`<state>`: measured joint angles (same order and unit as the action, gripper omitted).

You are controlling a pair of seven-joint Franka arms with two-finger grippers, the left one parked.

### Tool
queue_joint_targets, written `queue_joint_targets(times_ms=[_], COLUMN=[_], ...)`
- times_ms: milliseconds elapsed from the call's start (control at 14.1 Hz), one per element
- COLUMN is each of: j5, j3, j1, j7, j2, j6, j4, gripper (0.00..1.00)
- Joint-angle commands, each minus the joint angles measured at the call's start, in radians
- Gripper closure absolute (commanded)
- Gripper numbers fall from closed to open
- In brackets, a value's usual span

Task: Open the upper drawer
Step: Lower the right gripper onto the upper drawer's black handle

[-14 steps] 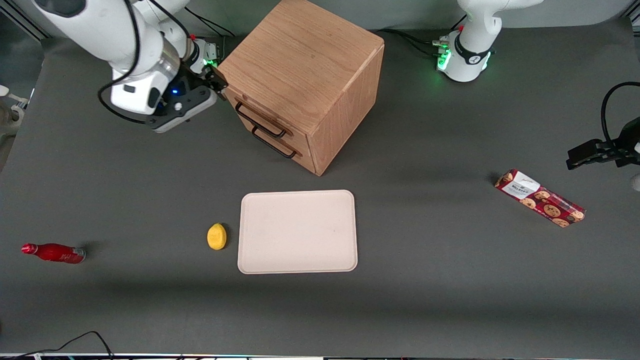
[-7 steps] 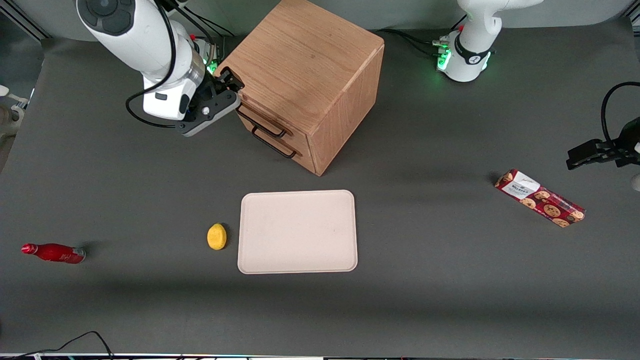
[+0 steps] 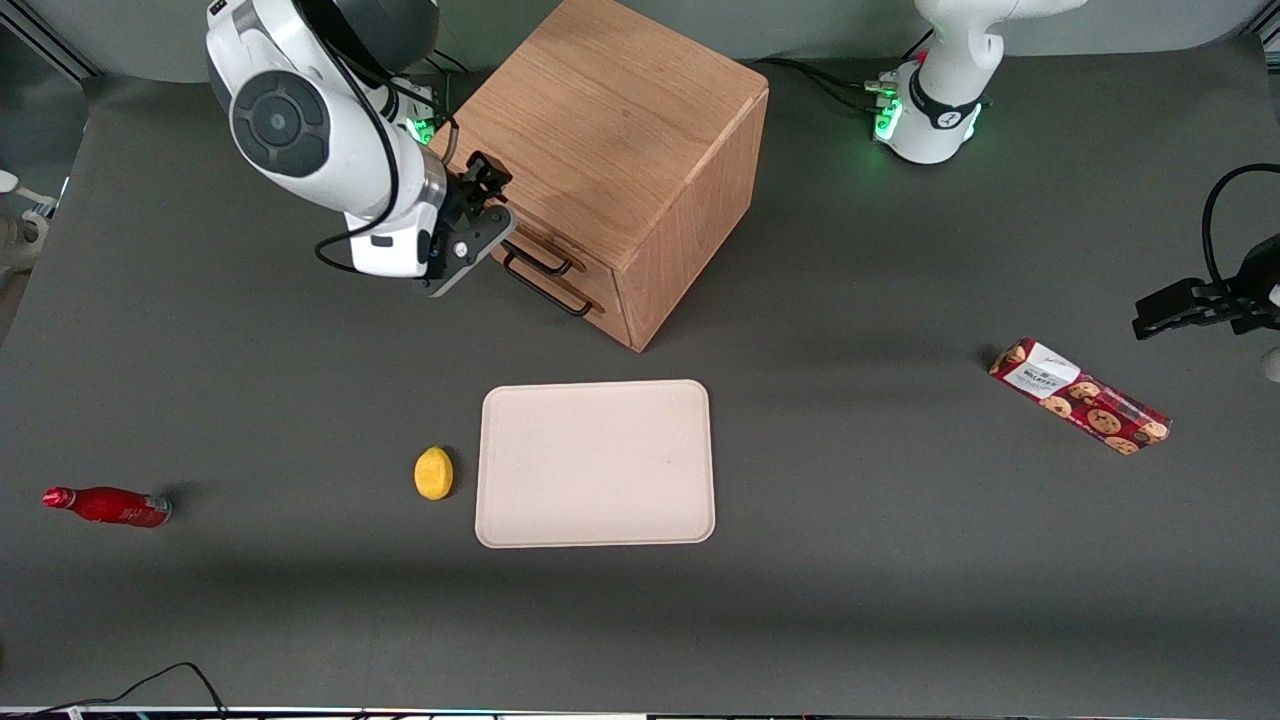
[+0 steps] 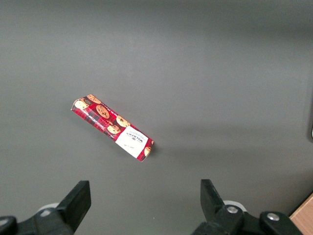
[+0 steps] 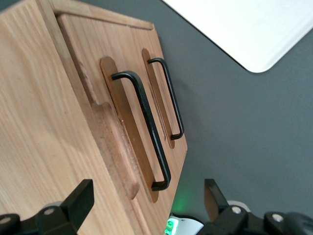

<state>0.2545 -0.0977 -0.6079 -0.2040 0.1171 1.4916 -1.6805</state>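
The light oak cabinet [image 3: 610, 110] stands at the back of the table with its two-drawer front turned toward the working arm's end. The upper drawer [image 3: 540, 240] is shut flush; its black bar handle [image 3: 548, 263] [image 5: 144, 127] sits above the lower drawer's handle [image 3: 545, 290] [image 5: 168, 98]. My right gripper [image 3: 490, 195] [image 5: 146, 198] hovers open in front of the cabinet face, at the end of the upper handle. Its fingers [image 5: 78, 200] are spread wide with nothing between them and do not touch the bar.
A pale tray [image 3: 596, 463] [image 5: 244, 24] lies nearer the front camera than the cabinet, with a yellow lemon [image 3: 433, 472] beside it. A red bottle [image 3: 108, 506] lies toward the working arm's end. A cookie box [image 3: 1080, 396] [image 4: 112, 127] lies toward the parked arm's end.
My right gripper has travelled from the cabinet's back corner along its front, toward the front camera, and now faces the handles. The drawers have not moved.
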Motion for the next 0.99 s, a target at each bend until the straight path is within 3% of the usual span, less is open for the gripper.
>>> queue_joint_targets(times_ms=[0, 213, 923], j5=[0.026, 0.028, 0.031], j3=[-0.014, -0.014, -0.010], j1=[-0.009, -0.009, -0.021], j7=[-0.064, -0.148, -0.155], j2=[0.009, 0.009, 0.015], j6=[0.033, 0.114, 0.248], j4=[-0.033, -0.109, -0.217], gripper=[0.00, 0.00, 0.00])
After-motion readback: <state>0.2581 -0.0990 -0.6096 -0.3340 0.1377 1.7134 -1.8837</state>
